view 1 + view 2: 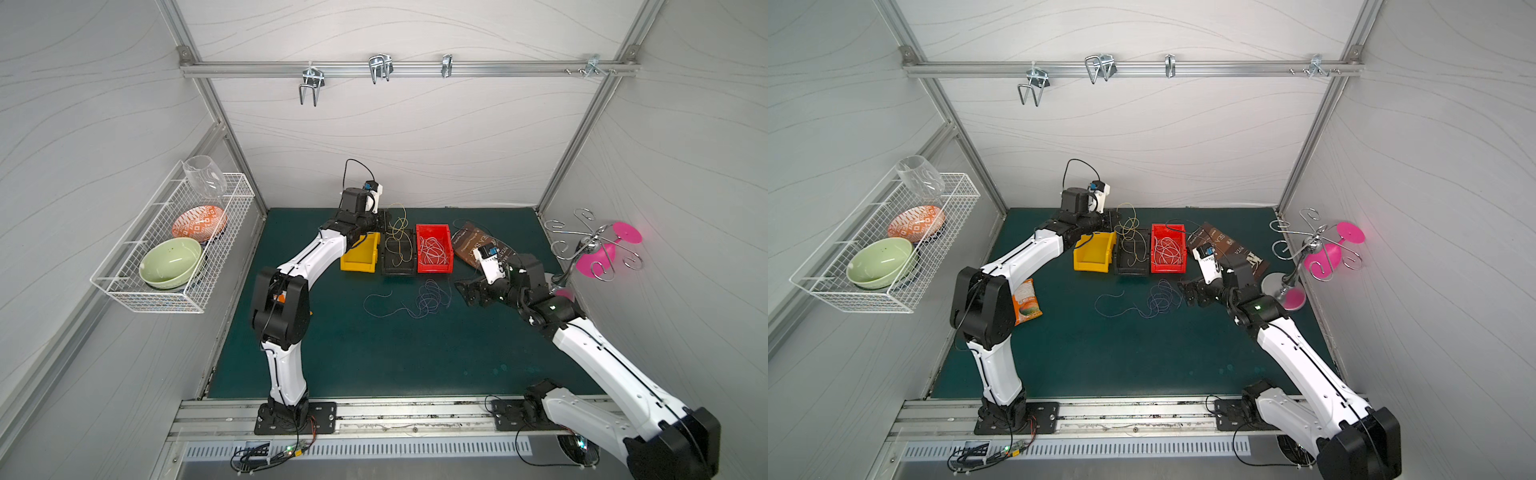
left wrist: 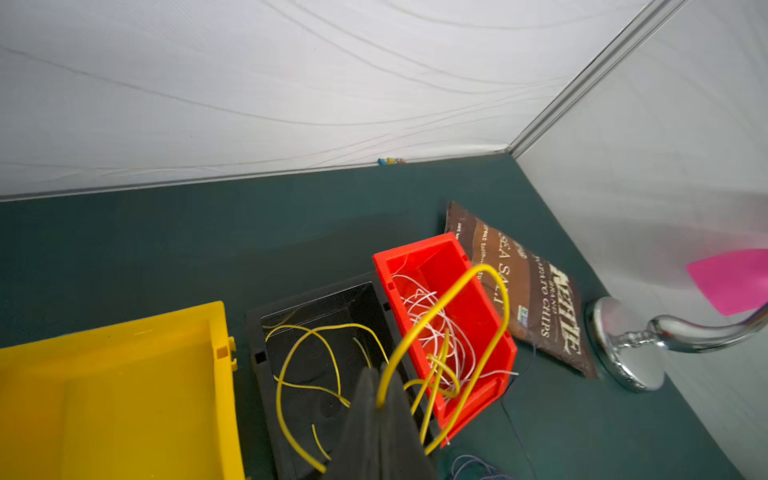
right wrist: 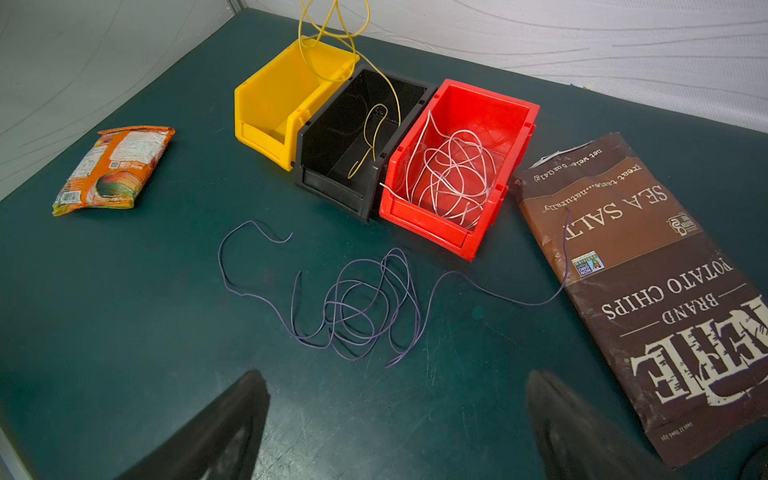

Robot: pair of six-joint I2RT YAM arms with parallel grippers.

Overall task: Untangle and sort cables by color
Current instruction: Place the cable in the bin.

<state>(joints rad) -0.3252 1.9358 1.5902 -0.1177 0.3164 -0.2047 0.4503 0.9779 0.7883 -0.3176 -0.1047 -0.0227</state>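
Yellow cable (image 2: 486,268) hangs from the left gripper (image 2: 380,386), whose jaws are pinched tight on it; its lower loops trail into the black bin (image 3: 328,189). White cables (image 3: 453,178) lie in the red bin (image 3: 428,226). Right gripper (image 3: 395,376) hovers wide open near the dark purple cable (image 3: 357,307) tangled on the green mat (image 3: 124,311), 1 end reaching the chip bag (image 3: 623,232).

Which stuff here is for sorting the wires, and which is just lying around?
For the job: yellow cable, pinched by the left gripper; white cables; dark blue cable; yellow bin; black bin; red bin.
Just lying about: chips bag; orange snack packet; pink glass; green bowl; wire basket.
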